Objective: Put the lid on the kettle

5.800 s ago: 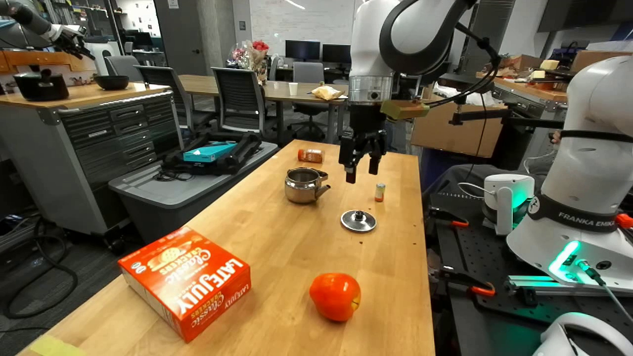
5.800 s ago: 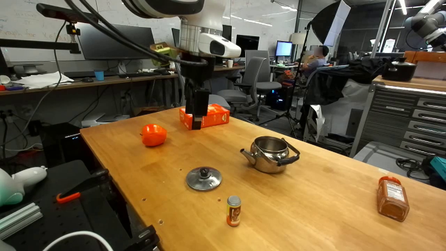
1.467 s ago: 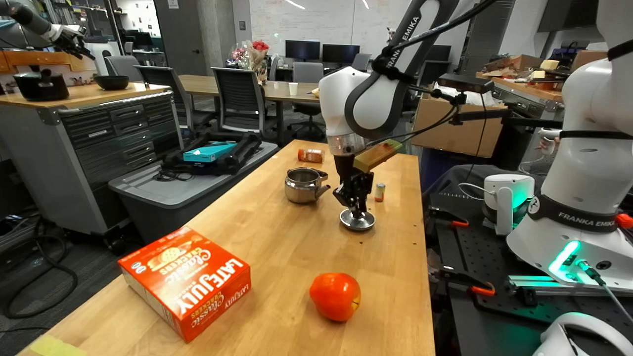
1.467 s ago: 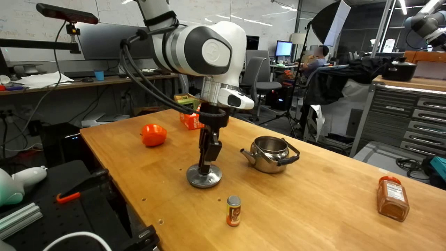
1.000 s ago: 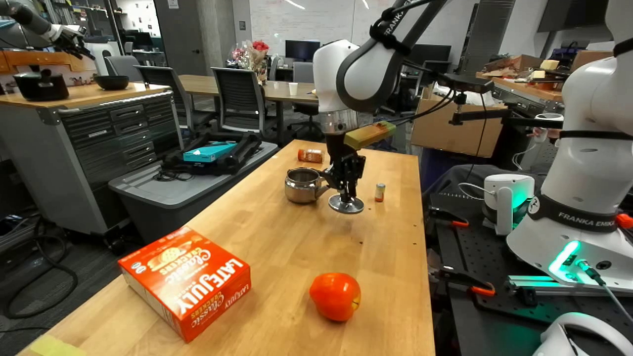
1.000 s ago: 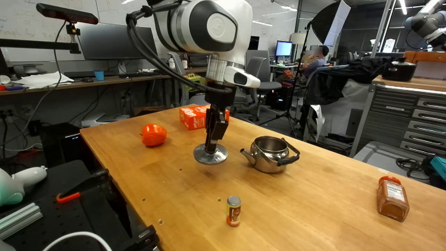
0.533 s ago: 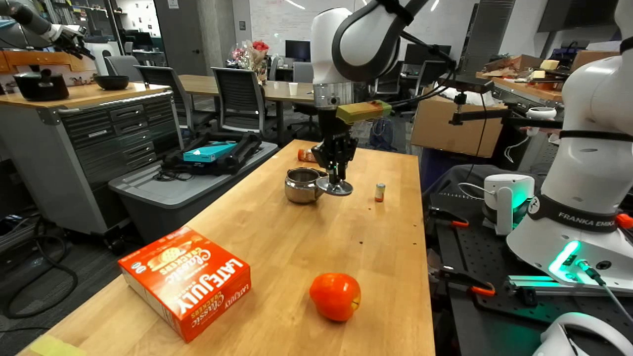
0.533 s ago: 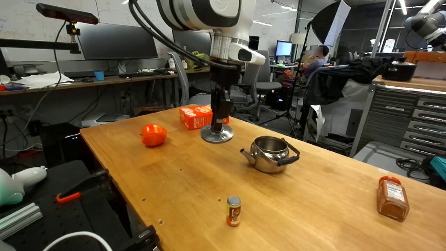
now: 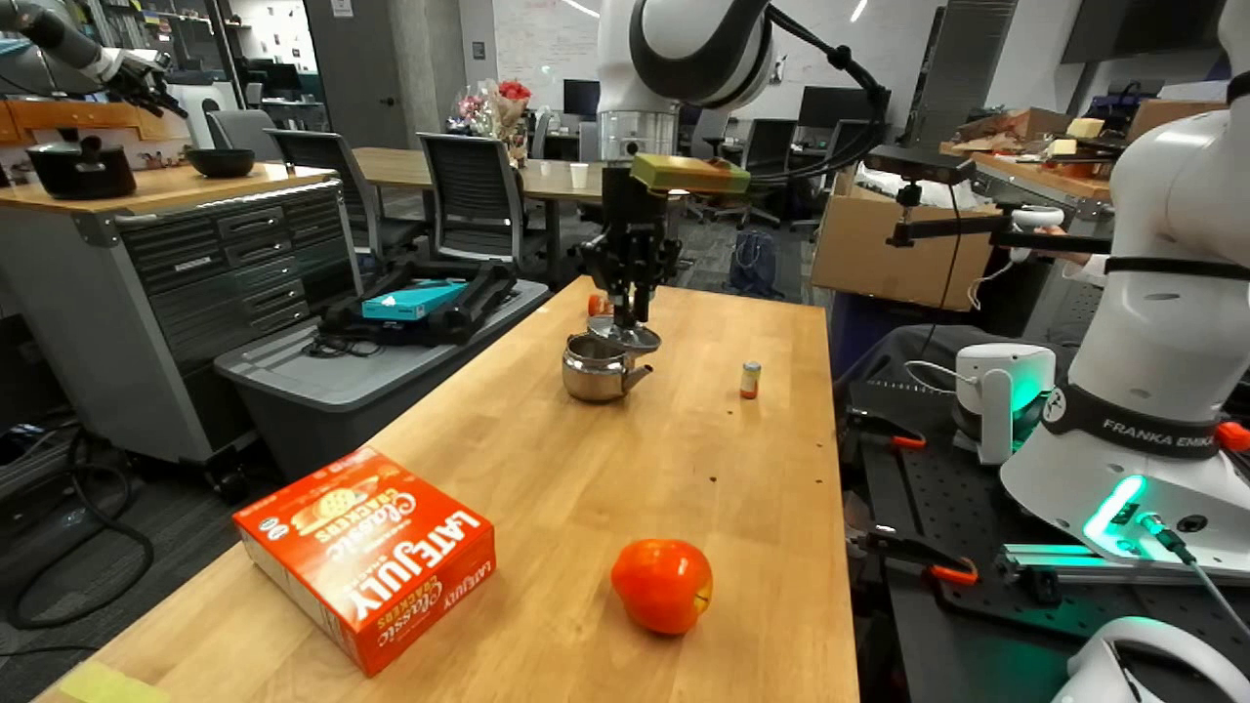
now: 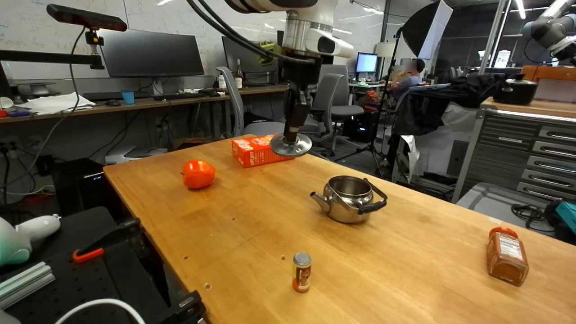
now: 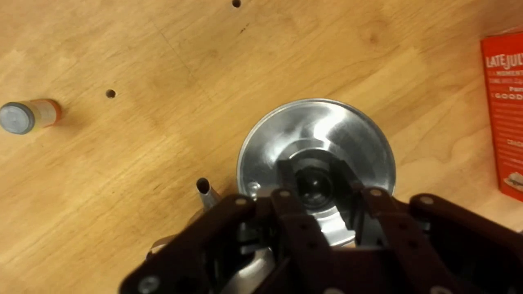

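My gripper (image 9: 633,310) is shut on the dark knob of the lid (image 9: 635,340), a round silver disc carried in the air, roughly level. In the wrist view the knob (image 11: 314,190) sits between the two fingertips, with the lid (image 11: 310,122) spread below them. The silver kettle (image 10: 346,208) stands upright on the table, its top uncovered and its dark handle folded to the side. An exterior view puts the lid (image 10: 291,145) higher than the kettle and off beyond its spout. My fingers hide most of the kettle in the wrist view; its spout (image 11: 207,196) shows.
A small can (image 10: 301,272) stands near the kettle. On the table are also a red cracker box (image 9: 366,557), a red tomato (image 9: 664,586) and a spice jar (image 10: 507,258) lying on its side. Clamps (image 9: 923,557) sit along one table edge.
The gripper came down from above and took hold of the lid's knob on the table. Since then it has risen with the lid and moved towards the kettle, which has not moved.
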Controlling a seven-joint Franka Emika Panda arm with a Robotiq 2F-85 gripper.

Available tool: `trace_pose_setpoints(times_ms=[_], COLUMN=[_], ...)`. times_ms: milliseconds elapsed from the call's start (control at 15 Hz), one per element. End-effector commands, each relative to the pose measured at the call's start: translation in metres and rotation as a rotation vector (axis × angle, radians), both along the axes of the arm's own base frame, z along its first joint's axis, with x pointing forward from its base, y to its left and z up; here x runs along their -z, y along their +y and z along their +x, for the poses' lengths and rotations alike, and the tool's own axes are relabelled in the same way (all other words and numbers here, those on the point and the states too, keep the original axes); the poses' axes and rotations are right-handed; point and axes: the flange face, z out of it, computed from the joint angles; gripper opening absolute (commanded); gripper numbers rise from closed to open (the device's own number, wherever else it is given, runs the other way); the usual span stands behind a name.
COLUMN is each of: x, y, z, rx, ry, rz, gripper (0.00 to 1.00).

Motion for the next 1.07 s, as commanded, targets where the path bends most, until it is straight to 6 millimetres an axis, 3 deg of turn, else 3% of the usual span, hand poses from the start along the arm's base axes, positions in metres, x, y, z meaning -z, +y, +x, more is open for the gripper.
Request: trace_pose_setpoints(times_ms=[0, 467, 1000], x=[-0.025, -0.028, -0.029], y=[0.0, -0.01, -0.042], z=[0.019, 0.037, 0.057], rx=[0.032, 0.084, 0.171], ry=[-0.028, -0.043, -0.04], rz=[0.055, 0.071, 0.103], gripper=[0.07, 0.07, 0.07])
